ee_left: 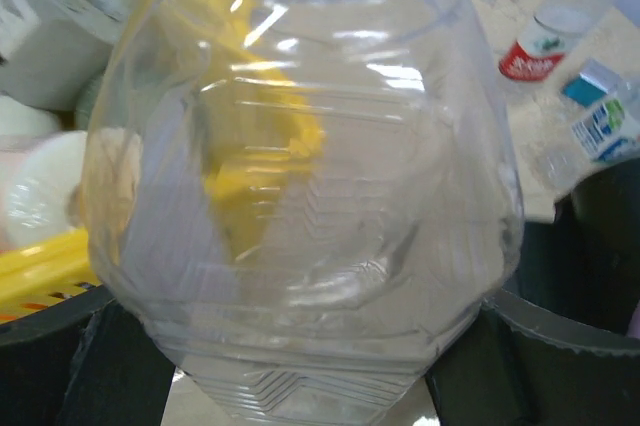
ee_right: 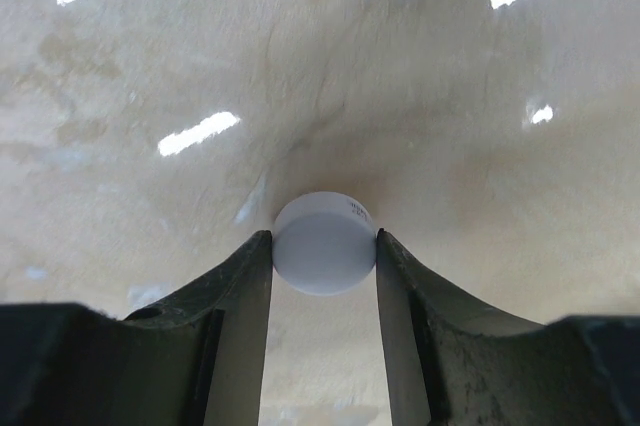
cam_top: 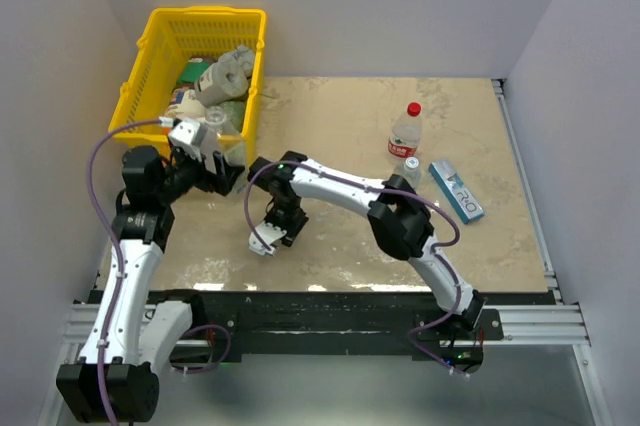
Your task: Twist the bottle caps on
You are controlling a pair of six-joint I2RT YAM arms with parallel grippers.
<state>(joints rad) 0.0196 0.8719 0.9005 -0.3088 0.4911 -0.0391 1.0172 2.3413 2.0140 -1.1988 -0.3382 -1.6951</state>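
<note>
Now, step in hand: the right tool (ee_right: 324, 251) has its fingers against both sides of the white cap (ee_right: 324, 242), which sits on the surface (ee_right: 450, 76). I'd judge this to be the pick-up before the cap goes to a bottle.
Right tool: narrow, closed on the white cap, gripping its rim right at the fingertips.
Left tool (ee_left: 300, 381): wide, clasped round the belly of the clear bottle (ee_left: 300, 196), just beside the yellow basket (cam_top: 150, 66).
Doing it well: lift straight up so the cap stays flat between the fingers. Bring it over the clear bottle's neck, which neither wrist view shows. Seat it level on the thread before turning, as a tilted cap would likely cross-thread. The left grip should be firm enough that the soft bottle does not spin.
Other bottles: the red-labelled bottle (cam_top: 404, 134), with a red cap on top, stands at the far right, and a short bottle (cam_top: 411, 168) is just beside it.
Writing: the red label carries white marks, the blue-and-white box (cam_top: 456, 191) has lettering, and the cap has a tiny mark near its edge. All are too small to read.
</note>
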